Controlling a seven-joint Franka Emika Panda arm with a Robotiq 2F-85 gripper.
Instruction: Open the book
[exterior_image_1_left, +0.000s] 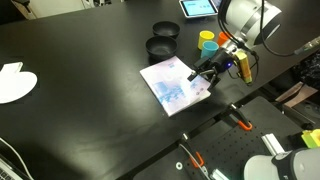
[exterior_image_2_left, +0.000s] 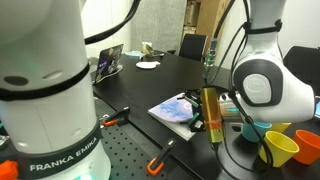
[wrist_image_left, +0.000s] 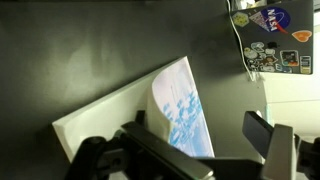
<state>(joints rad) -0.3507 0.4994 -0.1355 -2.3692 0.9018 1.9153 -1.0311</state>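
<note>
The book (exterior_image_1_left: 172, 86) lies on the black table near its edge, pale pink with blue blotches. It also shows in an exterior view (exterior_image_2_left: 176, 110). In the wrist view its cover (wrist_image_left: 182, 112) curls up off the white pages (wrist_image_left: 100, 122). My gripper (exterior_image_1_left: 207, 72) is at the book's edge on the cup side, low over the table. In the wrist view its fingers (wrist_image_left: 215, 150) stand wide apart, and the raised cover leans against one finger. The gripper is open and clamps nothing.
Two black bowls (exterior_image_1_left: 162, 40) stand behind the book. A yellow cup (exterior_image_1_left: 207, 37) and a teal cup (exterior_image_1_left: 208, 48) stand close to the gripper. A tablet (exterior_image_1_left: 197, 8) is at the back edge. A flat white shape (exterior_image_1_left: 13, 83) lies far off. Orange-handled clamps (exterior_image_1_left: 240, 123) sit below the table edge.
</note>
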